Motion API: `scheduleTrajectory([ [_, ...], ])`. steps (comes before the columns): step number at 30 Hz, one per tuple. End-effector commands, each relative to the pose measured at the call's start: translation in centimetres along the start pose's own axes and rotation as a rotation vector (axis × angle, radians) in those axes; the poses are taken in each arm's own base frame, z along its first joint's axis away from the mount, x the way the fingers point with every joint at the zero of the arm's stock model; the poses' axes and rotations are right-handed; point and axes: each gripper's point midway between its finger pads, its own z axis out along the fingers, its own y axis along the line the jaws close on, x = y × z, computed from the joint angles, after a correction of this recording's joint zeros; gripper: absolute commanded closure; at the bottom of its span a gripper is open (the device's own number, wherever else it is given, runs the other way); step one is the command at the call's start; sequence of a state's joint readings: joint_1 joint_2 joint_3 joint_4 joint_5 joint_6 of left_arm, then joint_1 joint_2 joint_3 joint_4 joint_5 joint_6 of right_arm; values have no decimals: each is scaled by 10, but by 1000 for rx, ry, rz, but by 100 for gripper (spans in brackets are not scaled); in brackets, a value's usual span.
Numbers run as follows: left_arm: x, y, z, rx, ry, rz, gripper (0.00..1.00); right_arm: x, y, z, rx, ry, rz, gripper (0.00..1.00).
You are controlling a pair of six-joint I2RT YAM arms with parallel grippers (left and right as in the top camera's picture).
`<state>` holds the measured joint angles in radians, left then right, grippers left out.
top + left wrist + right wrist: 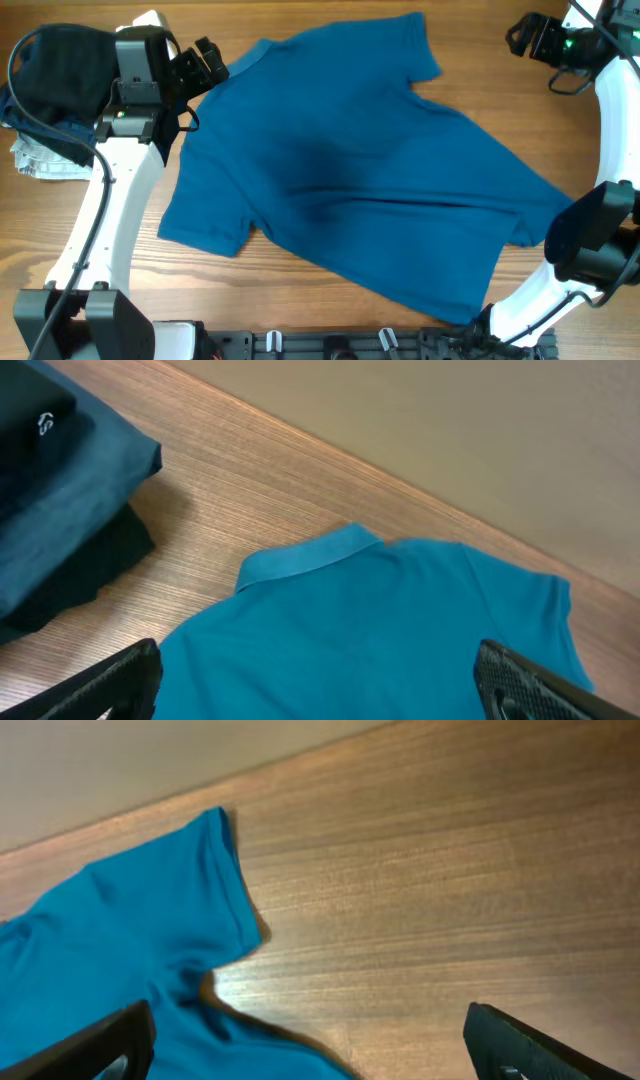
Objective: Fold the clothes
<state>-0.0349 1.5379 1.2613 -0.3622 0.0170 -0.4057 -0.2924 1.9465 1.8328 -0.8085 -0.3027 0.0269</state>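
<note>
The mid-blue T-shirt (350, 160) lies spread flat across the table, collar at the top left, hem at the lower right. My left gripper (205, 62) is open and hovers high above the collar area; in the left wrist view the shirt (380, 630) fills the space between its fingers (320, 685). My right gripper (522, 36) is open and empty at the far right, beyond the shirt's upper sleeve (415, 45). In the right wrist view that sleeve (170, 910) lies left of the fingers (310, 1045), over bare wood.
A stack of dark navy and black folded garments (55, 70) sits at the far left, also in the left wrist view (50, 490). A whitish patterned cloth (40, 160) pokes out beneath it. The wooden table (500, 90) shows around the shirt.
</note>
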Motion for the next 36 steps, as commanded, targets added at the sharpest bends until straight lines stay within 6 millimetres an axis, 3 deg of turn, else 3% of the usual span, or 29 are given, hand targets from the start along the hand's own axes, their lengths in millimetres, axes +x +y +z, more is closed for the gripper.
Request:
scheduleTrajectory([
  [1, 0, -3, -1, 12, 1, -1, 0, 3, 36, 5, -162, 11, -52, 69],
  [2, 0, -3, -1, 11, 1, -1, 0, 3, 49, 8, -173, 14, -37, 90],
  [3, 0, -3, -1, 11, 1, -1, 0, 5, 73, 13, -196, 15, -58, 96],
  [6, 0, -3, -1, 12, 1, -1, 0, 16, 124, 39, -102, 15, -188, 96],
  [9, 0, -3, -1, 11, 1, -1, 0, 30, 147, 76, 1, 12, -237, 96],
  [10, 0, -3, -1, 11, 1, -1, 0, 42, 155, 99, 10, 32, -240, 96],
  [16, 0, -3, -1, 12, 1, -1, 0, 123, 124, 201, 67, 234, -190, 96],
  [21, 0, -3, -1, 11, 1, -1, 0, 150, 109, 236, 89, 271, -181, 96],
  [31, 0, -3, -1, 11, 1, -1, 0, 111, 106, 285, 105, -1, -197, 96],
  [34, 0, -3, -1, 12, 1, -1, 0, 73, 119, 276, 81, -118, -197, 96],
  [36, 0, -3, -1, 12, 1, -1, 0, 27, 135, 250, 77, -198, -243, 96],
])
